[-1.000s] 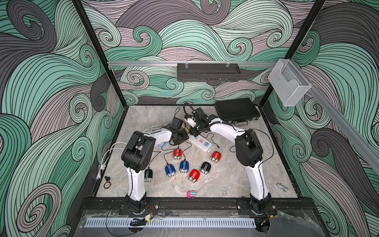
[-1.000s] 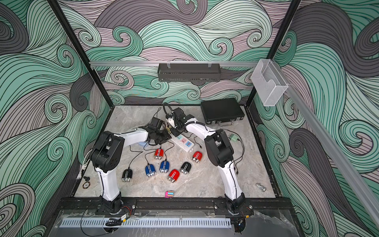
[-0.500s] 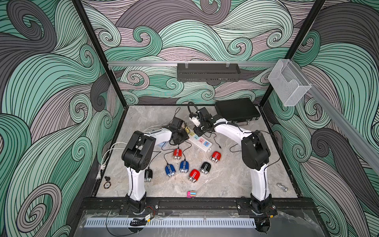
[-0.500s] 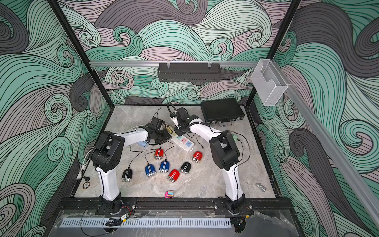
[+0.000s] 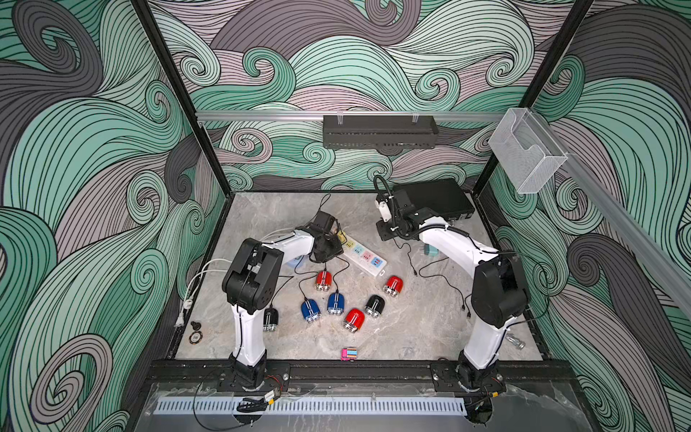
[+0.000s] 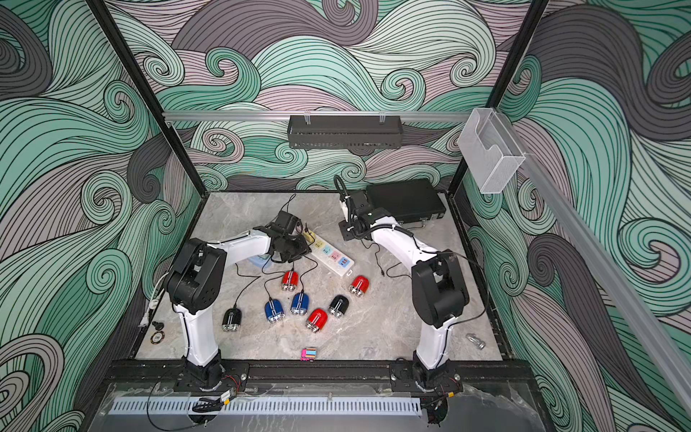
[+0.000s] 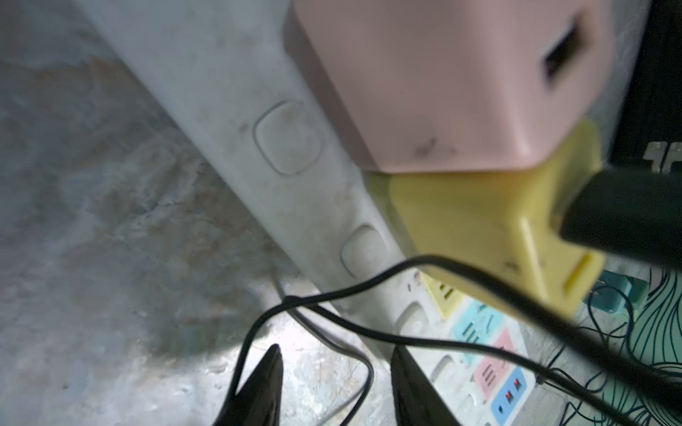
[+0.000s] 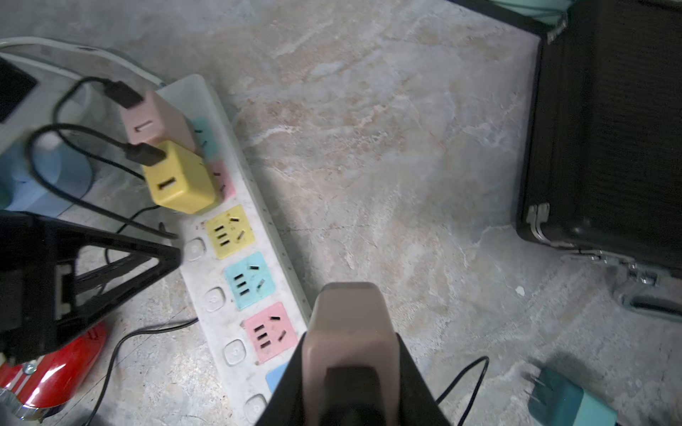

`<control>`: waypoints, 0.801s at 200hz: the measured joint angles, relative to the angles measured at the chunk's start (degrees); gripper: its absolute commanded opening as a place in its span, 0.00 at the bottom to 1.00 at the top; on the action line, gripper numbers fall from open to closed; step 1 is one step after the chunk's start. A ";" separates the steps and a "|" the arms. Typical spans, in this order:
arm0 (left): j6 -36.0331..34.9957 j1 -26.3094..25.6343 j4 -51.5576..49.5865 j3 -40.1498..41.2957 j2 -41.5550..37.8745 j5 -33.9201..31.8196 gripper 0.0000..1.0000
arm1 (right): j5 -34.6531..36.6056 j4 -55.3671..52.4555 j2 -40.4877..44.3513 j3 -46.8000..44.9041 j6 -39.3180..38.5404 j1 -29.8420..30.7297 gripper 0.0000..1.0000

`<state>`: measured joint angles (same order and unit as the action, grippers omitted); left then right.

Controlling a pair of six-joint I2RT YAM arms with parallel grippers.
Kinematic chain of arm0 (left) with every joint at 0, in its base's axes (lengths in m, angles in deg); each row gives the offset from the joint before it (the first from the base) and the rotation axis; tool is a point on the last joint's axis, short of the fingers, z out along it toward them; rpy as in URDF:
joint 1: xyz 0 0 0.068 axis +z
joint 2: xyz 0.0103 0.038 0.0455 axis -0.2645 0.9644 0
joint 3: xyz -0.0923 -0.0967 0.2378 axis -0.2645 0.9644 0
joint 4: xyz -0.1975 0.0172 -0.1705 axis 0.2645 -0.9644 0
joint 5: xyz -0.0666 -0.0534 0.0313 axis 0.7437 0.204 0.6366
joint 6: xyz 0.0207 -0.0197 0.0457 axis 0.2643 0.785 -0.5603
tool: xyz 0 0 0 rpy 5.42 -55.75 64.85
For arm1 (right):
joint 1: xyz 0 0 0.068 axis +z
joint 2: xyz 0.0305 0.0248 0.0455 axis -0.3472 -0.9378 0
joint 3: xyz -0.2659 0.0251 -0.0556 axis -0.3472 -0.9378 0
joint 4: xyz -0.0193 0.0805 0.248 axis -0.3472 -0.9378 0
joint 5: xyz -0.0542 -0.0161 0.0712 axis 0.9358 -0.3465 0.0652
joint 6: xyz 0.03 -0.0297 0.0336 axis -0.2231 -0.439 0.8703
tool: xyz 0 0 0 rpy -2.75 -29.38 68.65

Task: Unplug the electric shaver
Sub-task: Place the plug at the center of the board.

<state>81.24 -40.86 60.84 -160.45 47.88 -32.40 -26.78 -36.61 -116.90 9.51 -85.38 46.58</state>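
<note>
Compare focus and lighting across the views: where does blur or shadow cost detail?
Both top views: even light, sharp, though the shavers are small. Left wrist view: pink adapter too near, blurred; table shadowed except one bright patch. Right wrist view: power strip crisp; beige adapter in the right end effector soft.

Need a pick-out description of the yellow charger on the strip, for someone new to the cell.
On the marble table, find the white power strip lying near the middle. Two cube chargers stand plugged in side by side at one end of it. The yellow charger is the one next to the empty yellow socket; its only neighbour is the pink charger.
</note>
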 measured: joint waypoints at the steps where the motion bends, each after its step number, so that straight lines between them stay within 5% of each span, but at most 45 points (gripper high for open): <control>1: 0.00 0.00 -0.04 -0.02 0.00 -0.02 0.48 | 0.02 0.00 0.00 -0.11 0.09 -0.07 0.26; 59: -1.16 -0.13 -1.53 -0.70 -0.44 -0.83 0.49 | -1.62 0.63 1.46 -6.69 5.92 -4.85 0.26; 160: -3.21 -0.90 -2.64 -0.74 -3.93 -2.12 0.49 | -18.36 11.45 -0.31 -10.38 18.47 -16.57 0.26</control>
<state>78.03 -41.75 58.19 -161.19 43.95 -34.52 -45.14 -25.15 -117.21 -0.87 -66.91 30.01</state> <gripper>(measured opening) 0.493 0.283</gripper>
